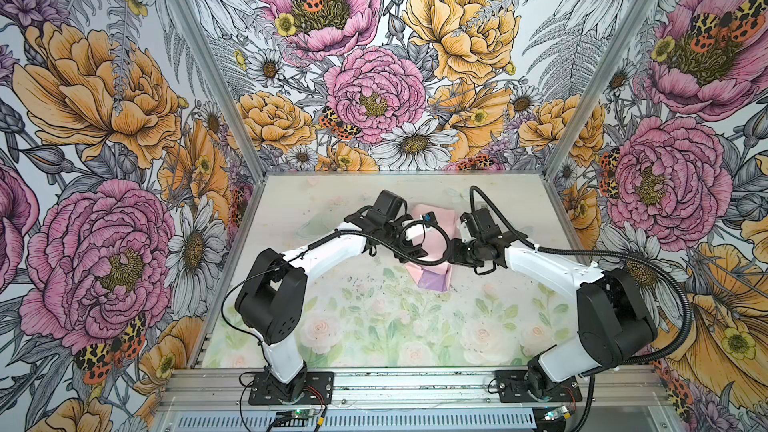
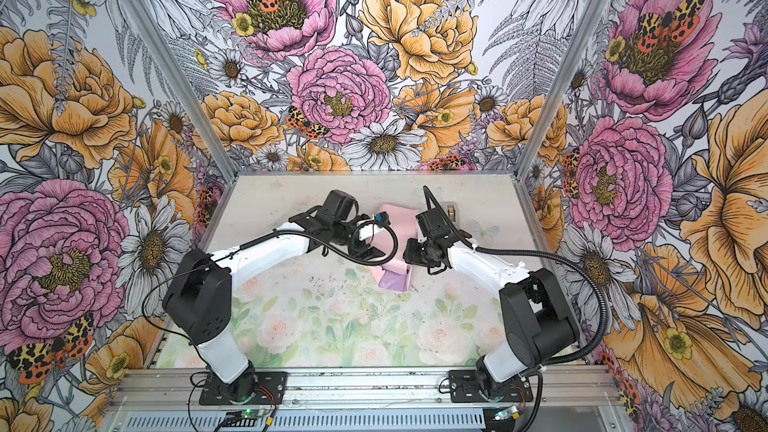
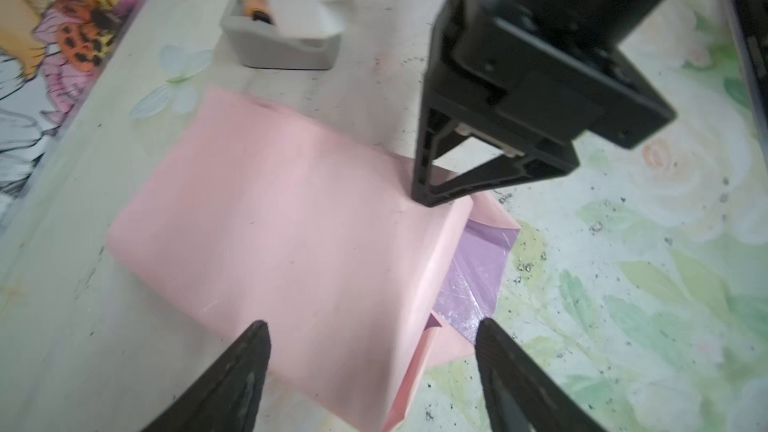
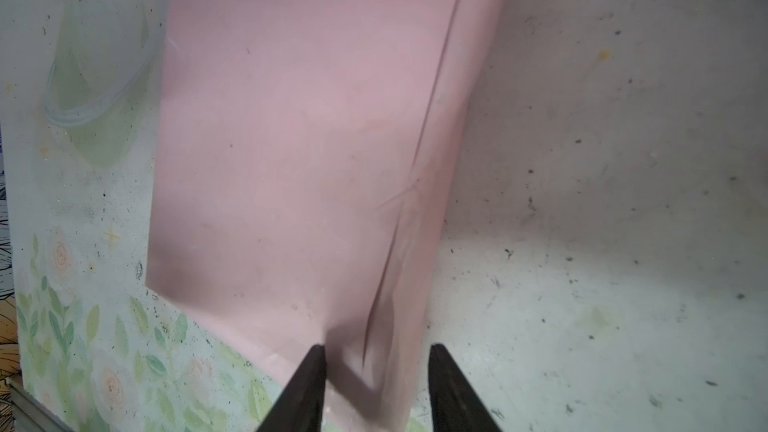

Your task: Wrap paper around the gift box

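- Where both top views show it, the paper point(image 1: 432, 280) lies folded into a pink bundle at the middle of the counter point(image 1: 374, 326), between the two arms. The gift box is hidden, presumably inside the fold.
- The bundle's long axis runs near to far. Its open end, showing the lilac face, points near.
- In the left wrist view, the left pincer point(image 3: 372, 326) hovers over the bundle with fingers apart, holding nothing. The grey tape dispenser point(image 3: 282, 35) stands far right of the bundle.
- In the right wrist view, the right pincer point(image 4: 376, 351) stands with fingers apart astride a long crease in the bundle, gripping nothing.
- Judged step: the side lap is laid but unsecured. The next move likely calls for pinning the lap flat, taping it, then folding the open ends shut.
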Available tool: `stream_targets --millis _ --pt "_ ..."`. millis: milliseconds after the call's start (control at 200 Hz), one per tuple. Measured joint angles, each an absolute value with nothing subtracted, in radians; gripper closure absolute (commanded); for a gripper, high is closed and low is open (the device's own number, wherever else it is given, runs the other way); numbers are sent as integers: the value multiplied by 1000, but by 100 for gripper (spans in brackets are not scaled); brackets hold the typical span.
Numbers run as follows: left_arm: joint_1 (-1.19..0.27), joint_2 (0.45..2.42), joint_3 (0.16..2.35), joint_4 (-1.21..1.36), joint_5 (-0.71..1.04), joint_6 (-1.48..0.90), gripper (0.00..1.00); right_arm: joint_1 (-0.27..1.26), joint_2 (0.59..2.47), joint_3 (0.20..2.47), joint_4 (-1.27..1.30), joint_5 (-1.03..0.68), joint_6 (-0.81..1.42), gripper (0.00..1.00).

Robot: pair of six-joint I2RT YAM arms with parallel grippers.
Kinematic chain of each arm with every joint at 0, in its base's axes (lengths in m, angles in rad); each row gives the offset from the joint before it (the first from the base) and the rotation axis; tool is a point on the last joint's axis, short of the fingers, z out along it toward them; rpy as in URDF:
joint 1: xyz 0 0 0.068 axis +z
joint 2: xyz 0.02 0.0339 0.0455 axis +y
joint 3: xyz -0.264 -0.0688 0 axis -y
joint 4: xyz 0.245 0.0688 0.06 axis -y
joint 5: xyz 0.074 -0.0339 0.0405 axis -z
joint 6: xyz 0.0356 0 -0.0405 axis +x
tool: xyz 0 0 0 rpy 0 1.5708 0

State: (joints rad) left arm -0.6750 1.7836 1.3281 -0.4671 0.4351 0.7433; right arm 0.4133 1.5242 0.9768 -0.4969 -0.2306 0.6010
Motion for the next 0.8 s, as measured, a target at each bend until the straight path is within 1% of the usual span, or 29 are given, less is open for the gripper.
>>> stream_targets --millis 125,250,355,430,540,801 --pt "-725 1857 1368 -483 435 807 20 390 1460 953 -498 -243 602 53" --pt "-728 1912 1390 -482 431 816 21 350 1363 893 -493 -265 615 53" --pt "-723 1934 1391 -479 418 816 22 324 1306 823 -481 -282 640 55" --pt "-723 1938 1391 -466 411 815 25 313 1300 781 -474 -286 662 58" --pt "-722 1938 1388 -440 405 811 25 313 1304 723 -459 -286 695 61" --pt "-722 1909 1352 -379 409 792 20 313 1323 685 -406 -286 744 63"
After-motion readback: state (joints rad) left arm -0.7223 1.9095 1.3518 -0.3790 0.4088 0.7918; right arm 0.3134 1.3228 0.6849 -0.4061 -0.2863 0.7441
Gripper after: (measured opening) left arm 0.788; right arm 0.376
